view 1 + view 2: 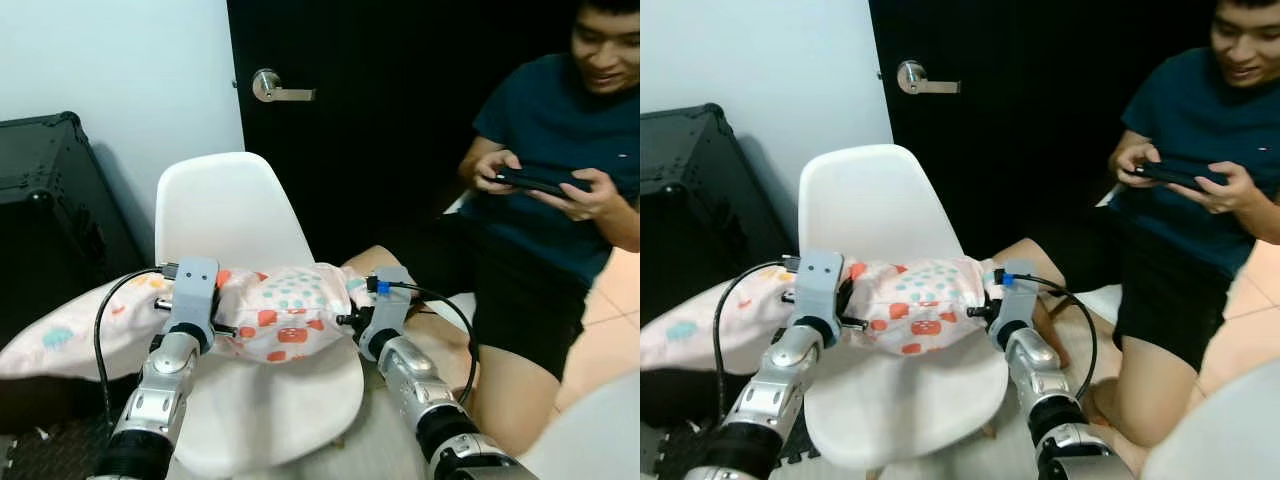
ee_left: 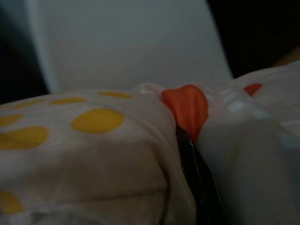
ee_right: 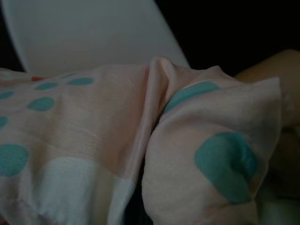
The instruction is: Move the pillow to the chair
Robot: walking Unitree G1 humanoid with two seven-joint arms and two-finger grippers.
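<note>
A pink pillow [image 1: 285,312] with coloured dots hangs across the seat of a white chair [image 1: 228,205]. Its left end droops out past the chair's side. My left gripper [image 1: 220,300] is shut on the pillow's upper edge left of the middle. In the left wrist view one black finger [image 2: 193,180] is pinched into the fabric's fold [image 2: 185,105]. At the pillow's right end my right gripper [image 1: 352,302] is shut on it, its fingertips buried in the bunched cloth [image 3: 187,140]. The chair's seat [image 1: 275,410] lies just below the pillow.
A person [image 1: 560,150] in a dark shirt sits close on the right, holding a dark device [image 1: 540,180], with a knee [image 1: 372,260] beside the pillow's right end. A black case [image 1: 45,200] stands at the left. Behind the chair is a black door [image 1: 350,100].
</note>
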